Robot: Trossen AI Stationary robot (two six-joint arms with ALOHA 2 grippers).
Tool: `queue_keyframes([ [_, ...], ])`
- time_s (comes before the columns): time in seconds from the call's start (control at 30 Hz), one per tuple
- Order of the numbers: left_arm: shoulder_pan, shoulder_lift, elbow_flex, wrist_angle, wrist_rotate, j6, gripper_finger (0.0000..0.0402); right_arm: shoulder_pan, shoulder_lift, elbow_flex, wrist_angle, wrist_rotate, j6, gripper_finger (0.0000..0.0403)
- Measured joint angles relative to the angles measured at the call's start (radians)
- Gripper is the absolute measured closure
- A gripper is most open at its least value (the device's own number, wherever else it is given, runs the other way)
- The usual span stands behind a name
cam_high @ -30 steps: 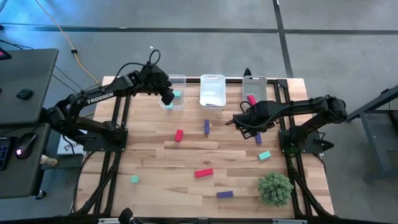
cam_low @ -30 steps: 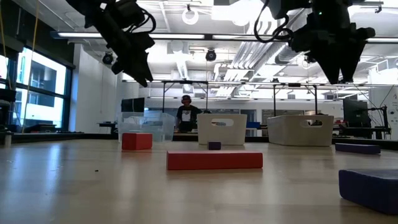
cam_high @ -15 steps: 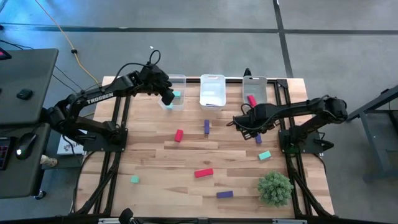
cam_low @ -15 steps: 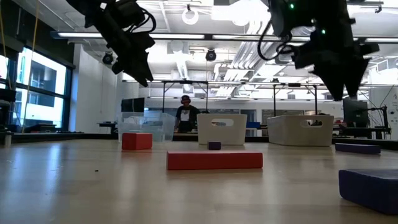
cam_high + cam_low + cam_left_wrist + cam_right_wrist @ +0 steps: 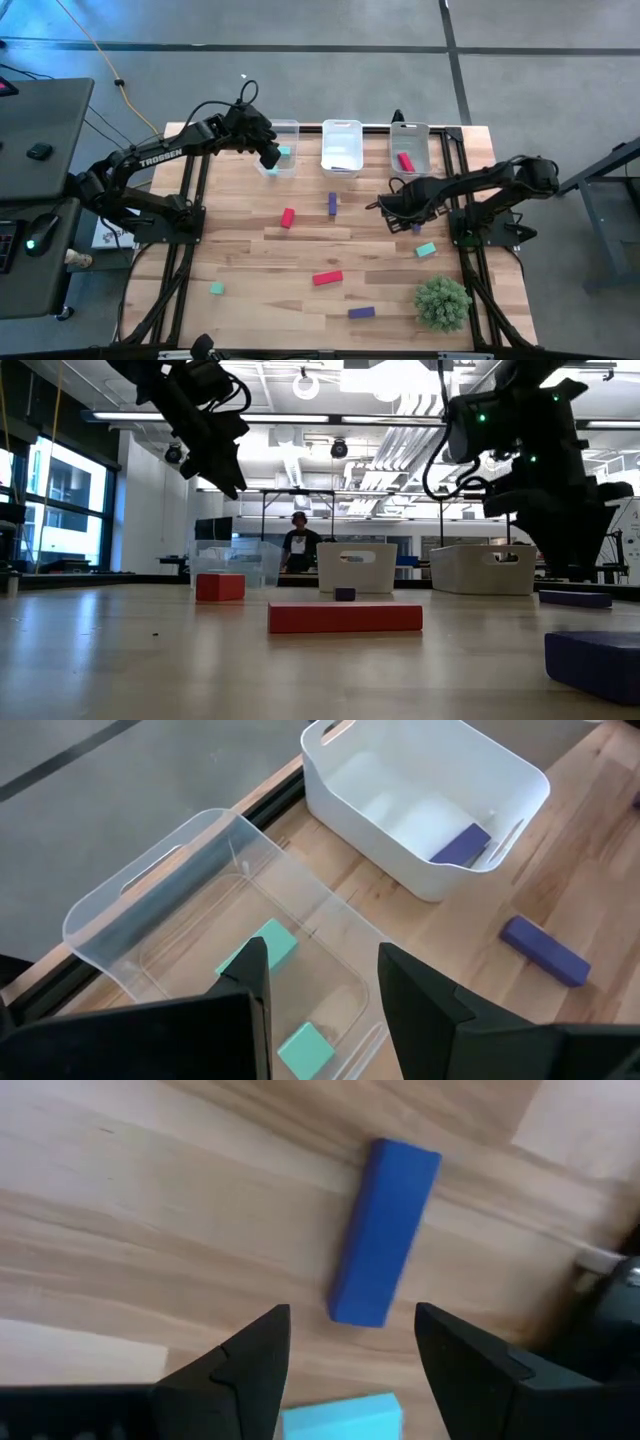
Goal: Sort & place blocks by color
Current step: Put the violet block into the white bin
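Beneath the right gripper (image 5: 350, 1345), whose fingers stand apart and empty, a short purple-blue bar block (image 5: 383, 1230) lies flat on the wooden table (image 5: 120, 1200), probably light, rigid, smooth-faced, best pinched across its narrow width at mid-length.

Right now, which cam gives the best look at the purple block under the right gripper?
Right wrist view: the purple block lies flat on the wood, whole, beyond the open right gripper, a teal block nearer the camera. In the high view the gripper covers nearly all of it. The low view shows only a far sliver. The left wrist view misses it.
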Motion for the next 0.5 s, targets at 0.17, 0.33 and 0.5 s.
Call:
queue_keyframes([
  [0.17, 0.0, 0.0, 0.0, 0.007, 0.0, 0.0, 0.0298, 0.0, -0.004, -0.071, 0.055, -0.019, 0.023, 0.0197],
  [0.33, 0.0, 0.0, 0.0, 0.007, -0.003, 0.0, 0.0298, 0.0, -0.007, -0.14, 0.146, -0.047, 0.028, 0.0197],
  [0.5, 0.001, 0.0, 0.0, 0.007, -0.003, 0.0, 0.0298, -0.013, -0.012, -0.184, 0.211, -0.052, 0.026, 0.0197],
])
